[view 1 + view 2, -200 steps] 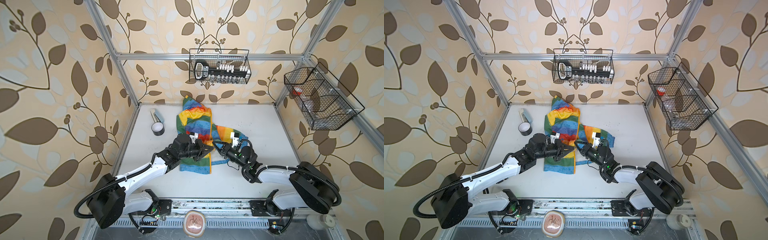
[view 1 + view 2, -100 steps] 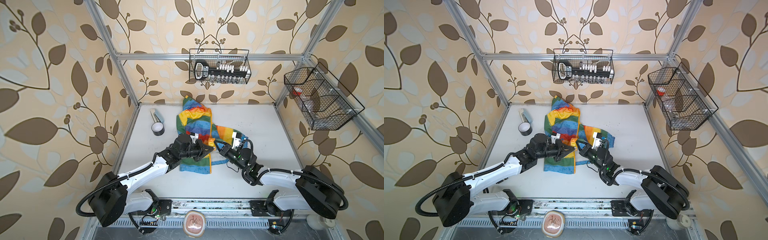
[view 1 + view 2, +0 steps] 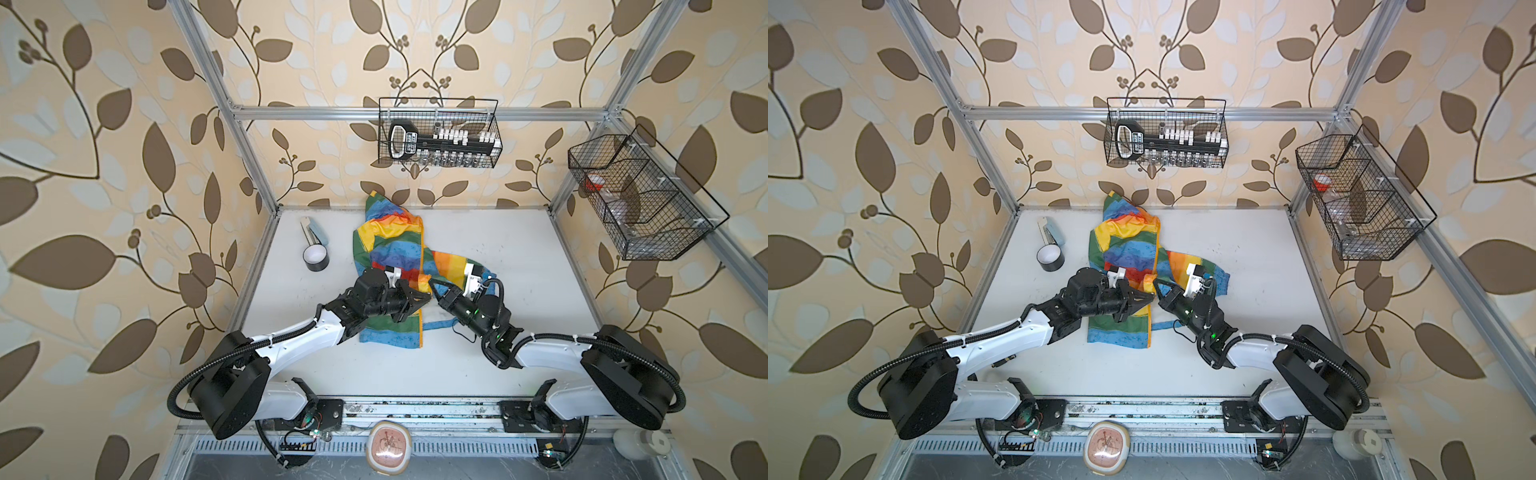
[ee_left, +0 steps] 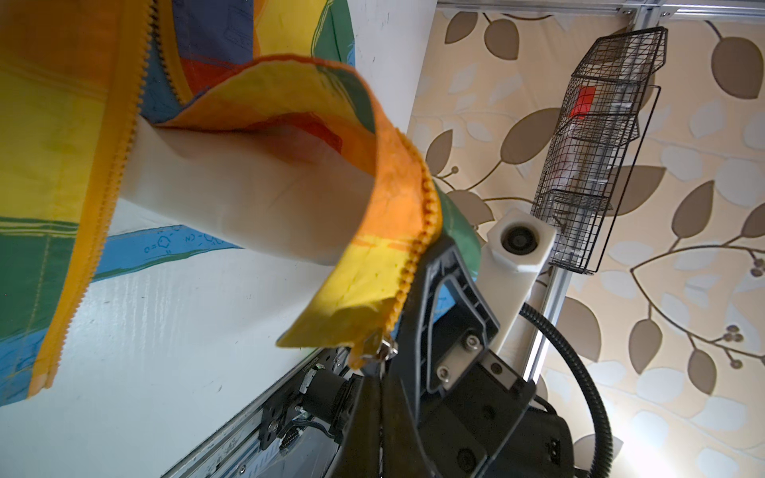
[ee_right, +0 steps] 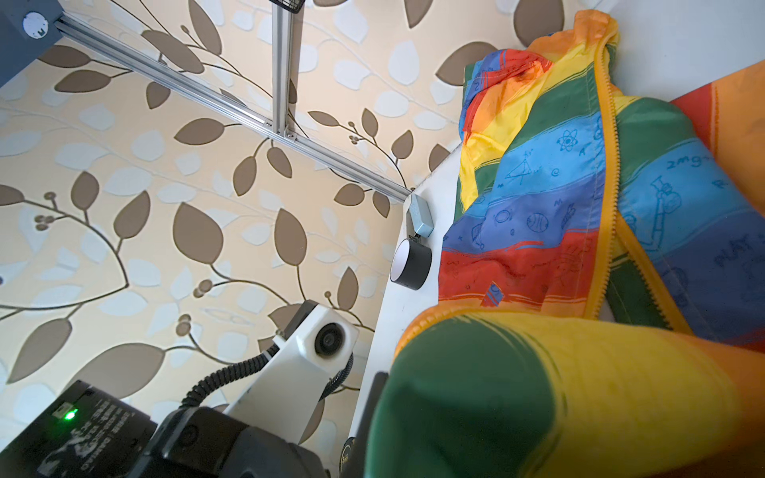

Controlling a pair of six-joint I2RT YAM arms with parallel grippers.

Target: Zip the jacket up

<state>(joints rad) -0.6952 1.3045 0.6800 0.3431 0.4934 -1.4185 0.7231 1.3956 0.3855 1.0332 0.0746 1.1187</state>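
Right gripper (image 3: 433, 285) clamped on lifted zipper edge of jacket (image 3: 390, 249); left gripper (image 3: 425, 296) pressed shut, tips beside zipper slider (image 4: 378, 351); jacket unzipped, crumpled on white table (image 3: 519, 257), partly under both arms

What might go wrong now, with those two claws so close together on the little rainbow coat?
1. The right gripper holds up one flap of the jacket with the slider at the left gripper's tips; the other tooth row lies apart on the table, so joining them may miss.
2. The left gripper sits almost against the right; they might bump.
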